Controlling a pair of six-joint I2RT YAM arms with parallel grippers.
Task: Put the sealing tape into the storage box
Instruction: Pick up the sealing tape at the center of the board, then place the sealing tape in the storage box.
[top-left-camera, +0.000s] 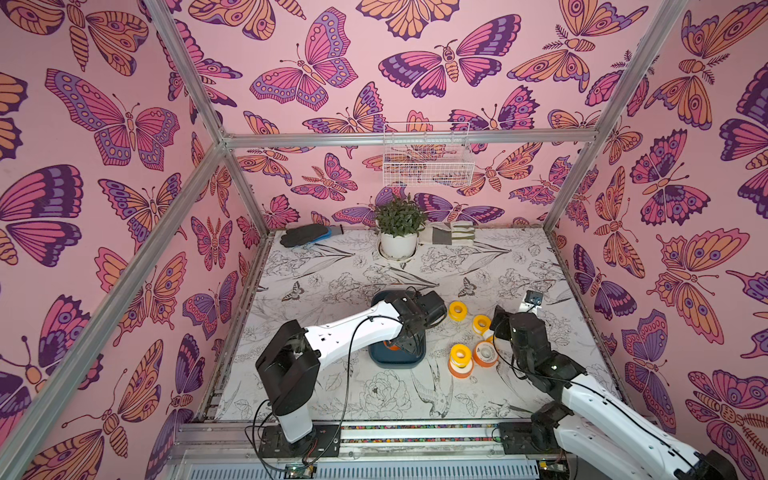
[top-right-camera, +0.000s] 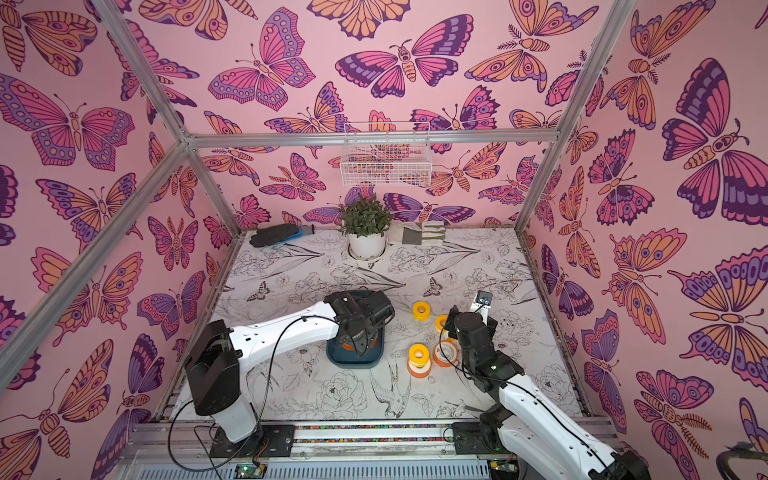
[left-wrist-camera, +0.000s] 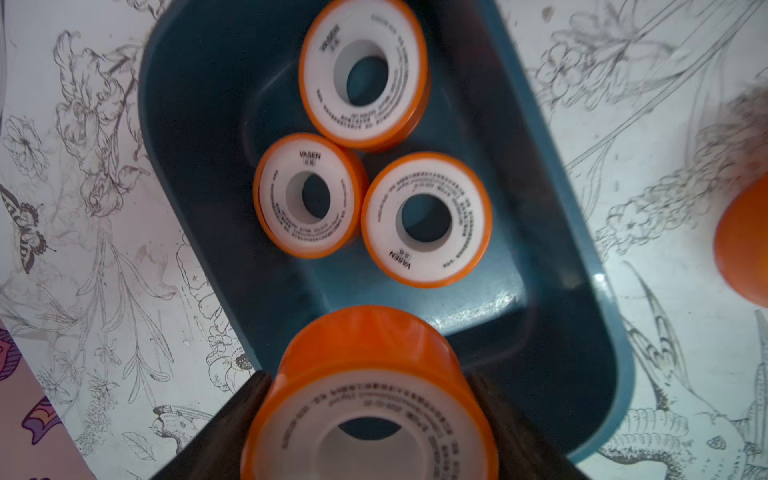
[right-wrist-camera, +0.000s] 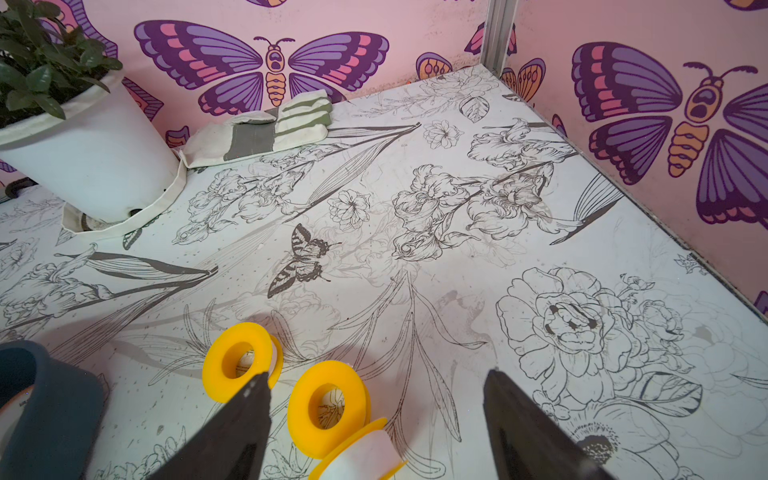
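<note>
Orange plastic flanges and a white printed face mark the spool that the left gripper clamps between its dark fingers. It sits at the bottom centre of the left wrist view, hanging over one end of the storage box. Three like spools already lie flat inside the box, close together mid-frame with their centre holes up. The step in hand looks like the drop, and the next move calls for parting the jaws over the bare floor of the box, clear of those three. The right gripper stands wide and empty above three yellow-flanged spools on the surface, low in the right wrist view. In both top views, the remaining loose spools sit right of the box.
</note>
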